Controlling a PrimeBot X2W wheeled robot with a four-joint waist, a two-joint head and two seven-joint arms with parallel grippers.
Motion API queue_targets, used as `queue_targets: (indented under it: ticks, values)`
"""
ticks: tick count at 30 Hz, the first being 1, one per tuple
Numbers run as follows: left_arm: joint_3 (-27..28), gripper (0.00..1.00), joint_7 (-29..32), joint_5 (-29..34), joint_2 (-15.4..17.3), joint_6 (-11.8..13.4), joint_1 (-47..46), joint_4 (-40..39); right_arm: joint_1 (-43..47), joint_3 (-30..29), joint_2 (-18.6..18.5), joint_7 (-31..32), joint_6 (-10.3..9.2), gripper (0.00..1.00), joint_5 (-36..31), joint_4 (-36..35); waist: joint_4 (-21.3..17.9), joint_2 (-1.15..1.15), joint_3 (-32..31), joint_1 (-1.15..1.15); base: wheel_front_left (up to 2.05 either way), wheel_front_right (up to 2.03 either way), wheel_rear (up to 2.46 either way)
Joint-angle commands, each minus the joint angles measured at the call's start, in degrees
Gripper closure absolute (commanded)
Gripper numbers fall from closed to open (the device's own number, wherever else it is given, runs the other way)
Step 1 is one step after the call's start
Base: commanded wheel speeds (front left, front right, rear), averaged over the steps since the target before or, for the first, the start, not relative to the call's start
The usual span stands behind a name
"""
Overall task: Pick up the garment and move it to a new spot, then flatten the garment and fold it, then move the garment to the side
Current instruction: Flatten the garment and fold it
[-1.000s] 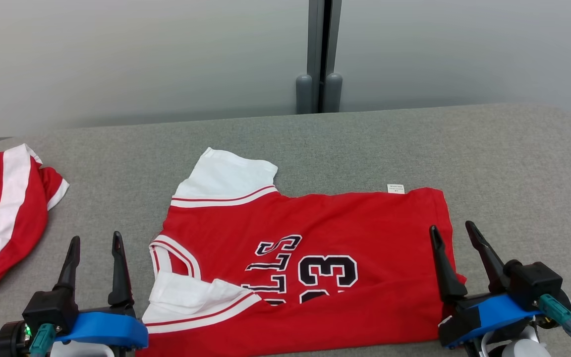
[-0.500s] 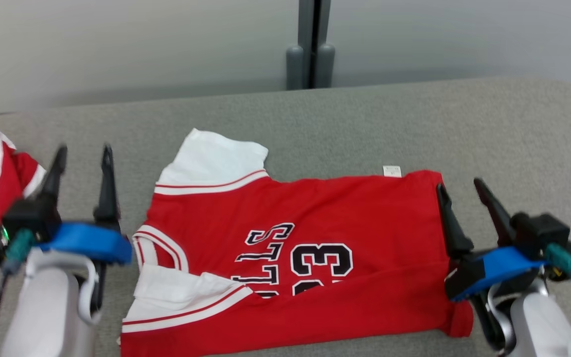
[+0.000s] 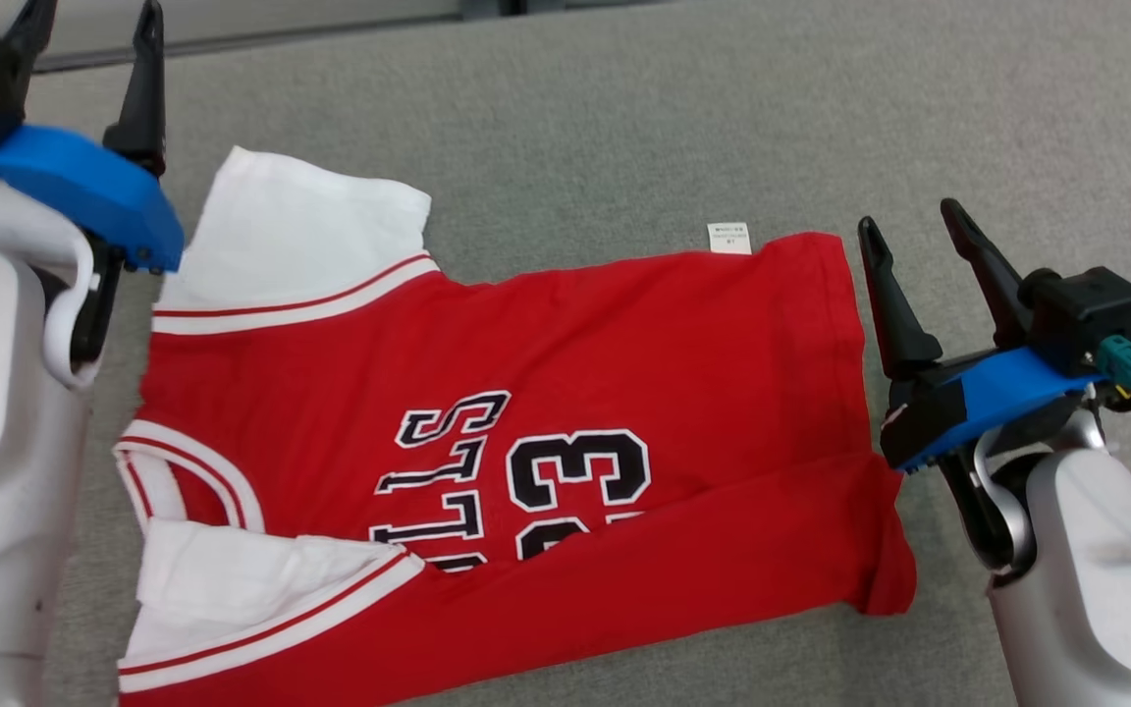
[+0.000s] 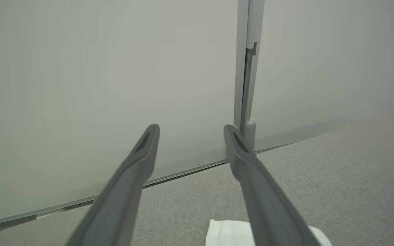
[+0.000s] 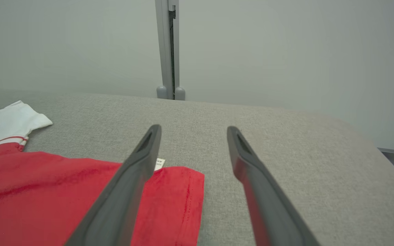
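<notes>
Right now both my grippers are spread wide and empty – nothing sits between the fingers of either one. My left gripper [image 3: 89,20] hangs above the far-left part of the table [image 3: 624,118], just beside the upper white sleeve [image 3: 310,226] of the garment [image 3: 565,373]. In the left wrist view the fingers [image 4: 142,160] point at the wall, with a corner of that sleeve [image 4: 227,232] low between them. My right gripper [image 3: 907,216] hovers just off the hem edge on the right, near the small white label [image 3: 728,238]. In the right wrist view one finger [image 5: 139,164] crosses the red hem corner [image 5: 180,191] and the other stands over bare grey cloth.

The red jersey lies spread across the middle of the table, collar to my left and hem to my right. Its near long edge looks turned up over the lower half of the lettering, with the near sleeve [image 3: 261,579] laid on top.

I judge the move to a new spot done and the fold begun – one lengthwise fold in, the far half not yet brought over.

The next move calls for lowering both grippers onto the far edge, left at the sleeve seam and right at the hem corner by the label. Each must pinch cloth without catching the table covering, and both should draw toward me evenly so the cloth does not skew.
</notes>
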Motion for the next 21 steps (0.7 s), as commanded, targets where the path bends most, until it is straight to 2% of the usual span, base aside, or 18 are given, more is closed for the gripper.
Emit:
queue_targets:
  ticks: [1,6,11,21]
  values:
    - [-1.58,0.00,0.92,-1.11,1.10,-0.10,-2.09,1.34,-1.35,0.27,0.00,-0.40,0.01,0.00,0.55,-0.07,-0.30,0.00,1.27,-0.01,0.00,0.00,0.00]
    - [-8.18,0.00,4.75,-5.71,3.57,-0.10,-6.40,6.17,-2.57,0.80,0.38,-1.18,0.01,0.00,0.89,0.18,-1.82,0.00,4.07,-0.01,0.00,0.00,0.00]
    - [-13.06,0.00,8.17,-10.40,4.64,-0.10,-7.91,10.83,-3.37,1.14,0.50,-2.00,0.01,0.00,1.26,0.88,-2.65,0.00,5.61,-0.01,0.00,0.00,0.00]
    - [-19.38,0.00,8.60,-19.17,6.00,-0.10,-7.10,15.14,-5.16,1.55,0.66,-2.96,0.01,0.00,1.98,2.00,-3.72,0.00,8.08,-0.01,0.00,0.00,0.00]
